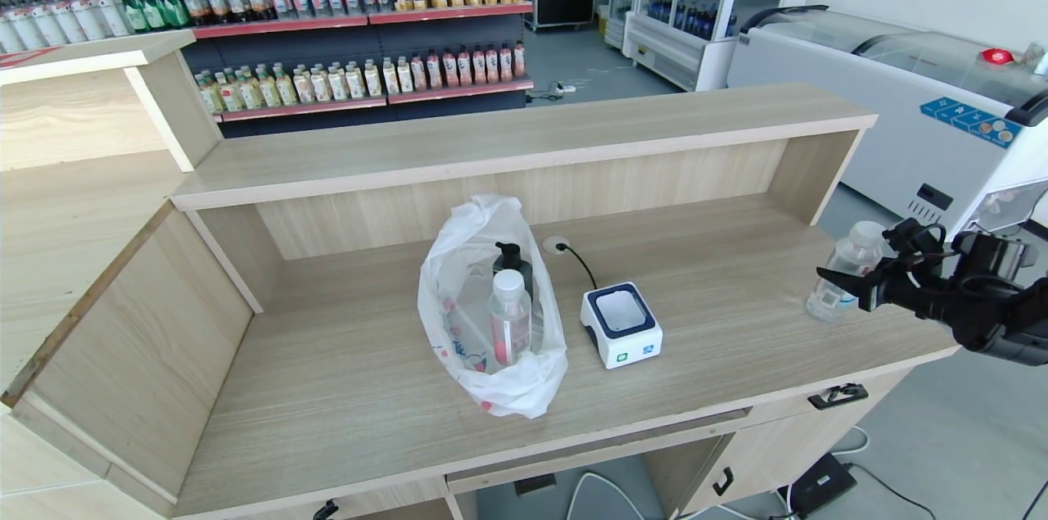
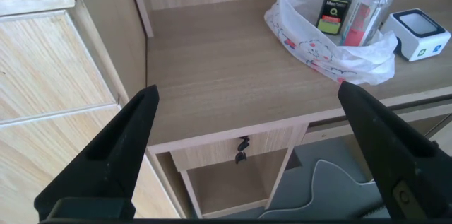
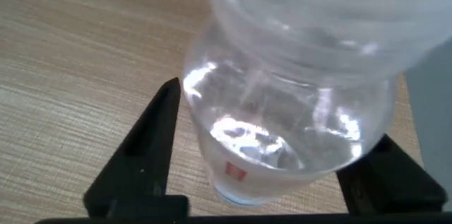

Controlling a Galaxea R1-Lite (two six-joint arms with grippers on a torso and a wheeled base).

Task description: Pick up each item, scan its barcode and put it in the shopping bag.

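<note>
Observed, nearest first. The left gripper (image 2: 247,93) hangs off the counter's (image 1: 344,389) near edge, towards its left end, jaws spread wide and holding nothing. Below that edge, a drawer front (image 2: 233,155) carries a key in its lock.

Mid-counter, slightly left of centre, the white plastic shopping bag (image 1: 458,291) stands open. Inside it are two upright items: a clear bottle with white cap and pink label (image 1: 509,319), and just behind it a dark pump bottle (image 1: 512,258). Just beside the bag, on its right and apart from it, sits the white scanner (image 1: 621,323), window facing up. Its black cable (image 1: 580,262) runs back to a round grommet (image 1: 557,244) near the rear wall.

At the counter's right edge, well apart from the scanner, the clear water bottle (image 1: 843,266) stands upright, base on the surface. The right gripper (image 1: 864,274) is at it from the right, with the bottle inside its span. Whether it is clamped on the bottle or merely around it cannot be told.

Behind, a raised ledge (image 1: 524,135) tops the counter's rear wall. Beyond that, store shelves (image 1: 327,20) hold rows of drinks.
</note>
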